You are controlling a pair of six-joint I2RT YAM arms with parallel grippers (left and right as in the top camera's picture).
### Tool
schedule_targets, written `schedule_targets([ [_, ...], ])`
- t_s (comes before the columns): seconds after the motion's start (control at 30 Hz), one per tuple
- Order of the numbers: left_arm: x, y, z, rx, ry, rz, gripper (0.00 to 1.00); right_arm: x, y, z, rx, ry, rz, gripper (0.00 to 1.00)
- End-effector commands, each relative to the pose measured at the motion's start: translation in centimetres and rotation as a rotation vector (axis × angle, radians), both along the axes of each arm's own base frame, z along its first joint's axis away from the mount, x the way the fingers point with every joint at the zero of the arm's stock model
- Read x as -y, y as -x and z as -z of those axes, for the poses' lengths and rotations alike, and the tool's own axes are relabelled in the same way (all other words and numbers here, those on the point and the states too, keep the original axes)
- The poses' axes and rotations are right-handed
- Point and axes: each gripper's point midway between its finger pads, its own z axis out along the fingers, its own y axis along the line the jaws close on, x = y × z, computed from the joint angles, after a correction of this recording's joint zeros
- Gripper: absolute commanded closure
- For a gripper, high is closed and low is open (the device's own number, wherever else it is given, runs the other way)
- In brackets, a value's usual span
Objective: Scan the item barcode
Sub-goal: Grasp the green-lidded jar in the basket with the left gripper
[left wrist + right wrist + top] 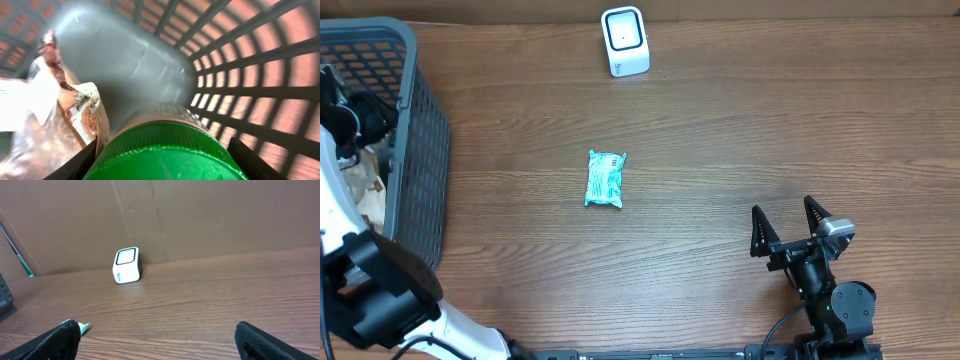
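The left gripper (pixel 162 145) is high inside the grey basket (pixel 420 150). Its jaws stand against both sides of a green-lidded jar (pixel 167 122) and look clamped on the lid, with no gap to see on either side. To the left of the jar in the wrist view lie some crumpled wrappers (pixel 50 100). The right gripper (pixel 783 208) sits well above the table (pixel 720 120) near the front edge, its jaws wide apart and holding nothing.

Further out, a teal packet (pixel 605 180) lies flat on the table, between the basket and the right gripper and well apart from both. The white barcode scanner (pixel 625 41) stands at the far edge, in front of a cardboard wall (pixel 225 215), with its window turned toward the arms.

As I judge it, the task is at an early step. The jar is gripped but not yet out of the basket, and it is far from the scanner. What is left is to lift it, carry it across and turn its barcode to the window. Whether the teal packet also waits for scanning, the pictures do not tell.

Several things are hidden. No barcode shows on any item — the lid covers most of the jar's body, and what shows of its label is too blurred to read. From overhead, the arm and the basket rim hide the left jaws and the jar. The wrappers are too blurred to name more exactly.
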Motion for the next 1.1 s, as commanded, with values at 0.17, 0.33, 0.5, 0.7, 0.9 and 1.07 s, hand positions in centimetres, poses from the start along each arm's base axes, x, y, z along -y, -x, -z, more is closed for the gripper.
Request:
schedule_targets([
  [0.17, 0.6, 0.7, -4.1, 0.058, -0.030, -0.034, 0.70, 0.2, -0.1, 0.4, -0.002, 0.005, 0.011, 0.00],
  [0.33, 0.1, 1.1, -4.0, 0.043, -0.033, -0.087, 0.70, 0.2, -0.1, 0.4, -0.002, 0.005, 0.011, 0.00],
  [0.5, 0.1, 1.2, -3.9, 0.039, -0.030, -0.087, 0.66, 0.2, -0.1, 0.4, -0.002, 0.005, 0.011, 0.00],
  [0.7, -1.2, 2.4, -1.7, -0.058, -0.082, -0.135, 0.63, 0.2, -0.1, 0.4, -0.002, 0.005, 0.011, 0.00],
  [0.9, -2.8, 4.4, 3.3, -0.219, -0.114, -0.243, 0.71, 0.2, -0.1, 0.4, -0.002, 0.005, 0.011, 0.00],
  [1.07, -3.8, 5.4, 6.4, -0.311, -0.147, -0.264, 0.71, 0.2, -0.1, 0.4, -0.002, 0.005, 0.011, 0.00],
])
